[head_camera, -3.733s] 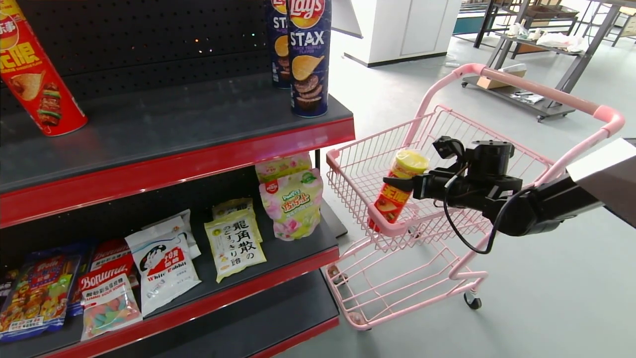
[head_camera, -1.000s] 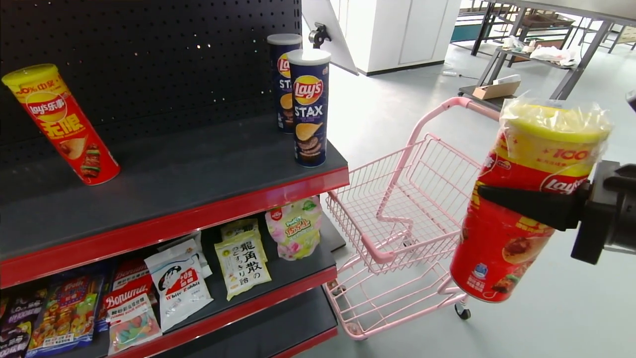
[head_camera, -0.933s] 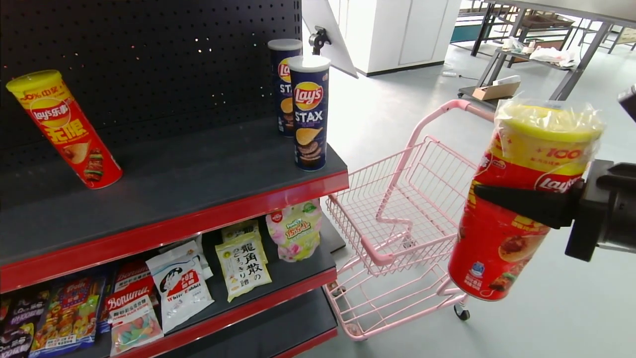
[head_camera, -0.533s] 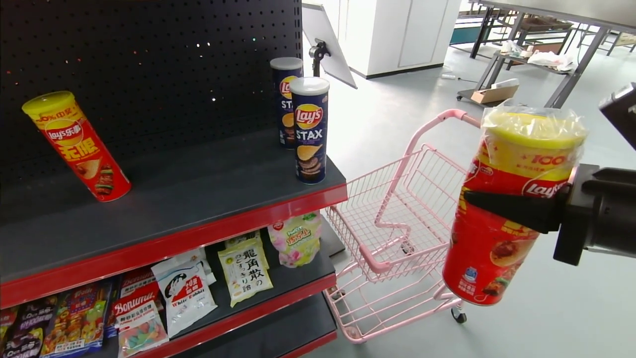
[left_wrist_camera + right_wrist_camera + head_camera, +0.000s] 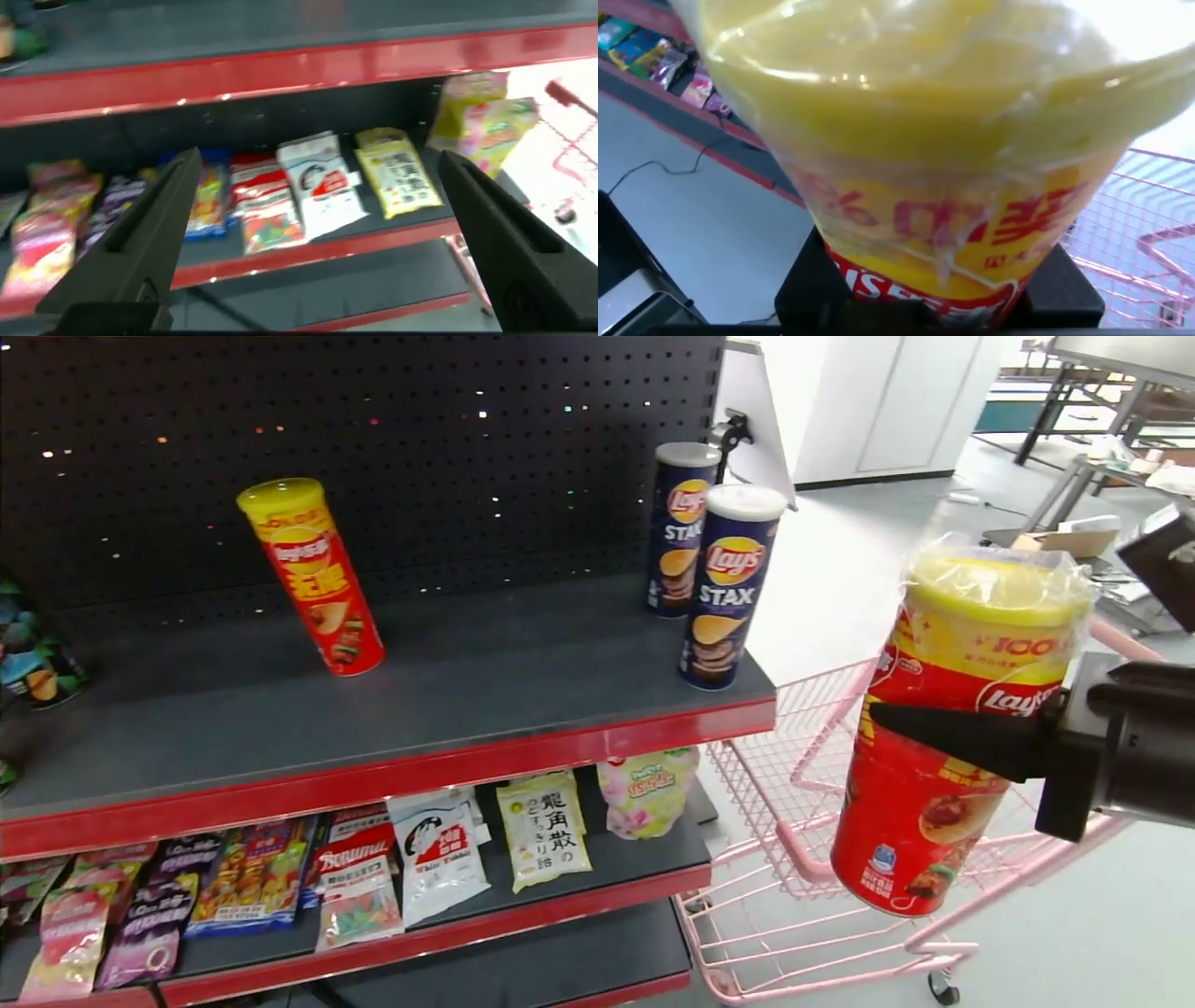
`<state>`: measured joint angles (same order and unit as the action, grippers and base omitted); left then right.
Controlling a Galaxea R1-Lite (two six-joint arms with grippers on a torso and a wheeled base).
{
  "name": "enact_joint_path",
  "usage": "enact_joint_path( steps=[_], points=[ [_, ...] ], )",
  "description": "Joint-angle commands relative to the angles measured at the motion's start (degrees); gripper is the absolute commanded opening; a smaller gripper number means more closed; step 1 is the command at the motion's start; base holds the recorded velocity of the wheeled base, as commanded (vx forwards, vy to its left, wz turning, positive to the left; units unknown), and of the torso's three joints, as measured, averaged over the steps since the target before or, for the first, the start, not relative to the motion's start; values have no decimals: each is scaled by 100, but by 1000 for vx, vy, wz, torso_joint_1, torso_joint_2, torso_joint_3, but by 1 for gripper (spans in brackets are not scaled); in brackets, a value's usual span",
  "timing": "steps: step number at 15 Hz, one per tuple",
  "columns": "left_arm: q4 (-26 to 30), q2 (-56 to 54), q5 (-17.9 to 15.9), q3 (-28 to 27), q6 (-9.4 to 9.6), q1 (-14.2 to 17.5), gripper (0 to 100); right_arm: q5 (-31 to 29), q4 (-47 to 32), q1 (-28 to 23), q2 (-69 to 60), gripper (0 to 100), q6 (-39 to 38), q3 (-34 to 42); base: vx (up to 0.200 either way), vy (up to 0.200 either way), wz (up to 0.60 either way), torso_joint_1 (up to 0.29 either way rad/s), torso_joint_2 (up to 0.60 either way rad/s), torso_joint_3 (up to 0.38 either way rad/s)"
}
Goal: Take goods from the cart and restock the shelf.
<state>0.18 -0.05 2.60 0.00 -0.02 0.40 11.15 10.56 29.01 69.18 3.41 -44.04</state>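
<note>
My right gripper (image 5: 920, 733) is shut on a red chip can with a yellow lid (image 5: 980, 625), wrapped in clear film. It holds the can upright in the air, right of the shelf and over the pink cart (image 5: 795, 847). Close up in the right wrist view, the can (image 5: 924, 140) stands between the gripper (image 5: 934, 294) fingers. The upper shelf (image 5: 467, 672) carries a matching red can (image 5: 313, 579) and two blue cans (image 5: 726, 588) at its right end. My left gripper (image 5: 322, 243) is open, low, facing the lower shelf's snack bags (image 5: 308, 187).
The lower shelf holds a row of snack bags (image 5: 439, 854). A green can (image 5: 28, 663) sits at the upper shelf's far left. Bare shelf lies between the red can and the blue cans. Black pegboard (image 5: 420, 448) backs the shelf. The cart (image 5: 1148, 243) basket has nothing in it.
The head camera has swung left, so shelf and cart sit further right in the picture. The right gripper has closed on the red can and lifted it out of the cart since the oldest frame.
</note>
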Motion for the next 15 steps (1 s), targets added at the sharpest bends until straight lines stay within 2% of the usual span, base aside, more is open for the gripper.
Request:
enact_joint_path(
  steps=[1, 2, 8, 15],
  points=[
    [-1, 5, 4, 0, 2, 4, 100, 1, 17, -10, -19, 0, 1, 28, 0, 0, 600, 2, 2, 12],
    [-1, 5, 4, 0, -6, 4, 100, 1, 25, -10, -28, 0, 1, 28, 0, 0, 600, 7, 2, -2],
    [-1, 5, 4, 0, 2, 4, 100, -17, 69, -98, -529, 0, -7, 634, 0, 0, 0, 0, 0, 0],
    [-1, 5, 4, 0, -6, 4, 100, 36, 69, -71, -590, 0, -34, 687, 0, 0, 0, 0, 0, 0]
  ],
)
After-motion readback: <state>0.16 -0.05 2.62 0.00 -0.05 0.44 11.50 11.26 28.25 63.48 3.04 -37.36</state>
